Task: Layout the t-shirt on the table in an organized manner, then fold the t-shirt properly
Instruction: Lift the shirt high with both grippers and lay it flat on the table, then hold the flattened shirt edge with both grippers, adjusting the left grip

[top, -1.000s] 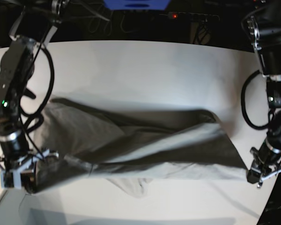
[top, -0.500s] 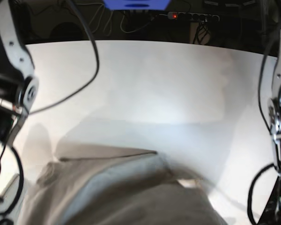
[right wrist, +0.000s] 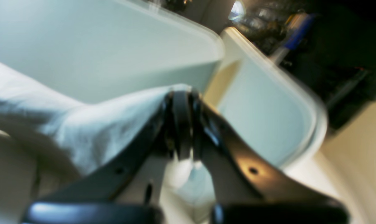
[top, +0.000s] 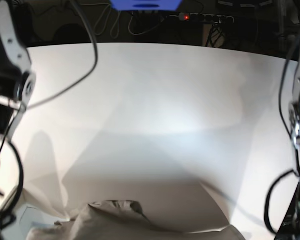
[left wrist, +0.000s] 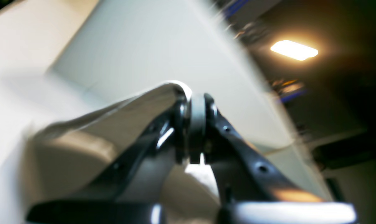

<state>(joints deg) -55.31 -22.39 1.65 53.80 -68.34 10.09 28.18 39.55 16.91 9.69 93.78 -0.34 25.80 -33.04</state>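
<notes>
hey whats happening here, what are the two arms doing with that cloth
Both arms are holding the t-shirt up off the table. The left gripper and the right gripper are each shut on an edge of the fabric. From the base view only a bunched part of the shirt shows at the bottom edge. Nothing is laid out or folded yet.

Counter (top: 155, 95) is bare white across the middle and far side in the base view, open for passes. T-shirt (top: 115, 220) bunches along the near edge, bottom of frame. Arm links and hanging cables (top: 85, 55) flank the left side; another arm and cable (top: 297, 125) flank the right. Power strip (top: 205, 18) sits beyond the far edge.
</notes>
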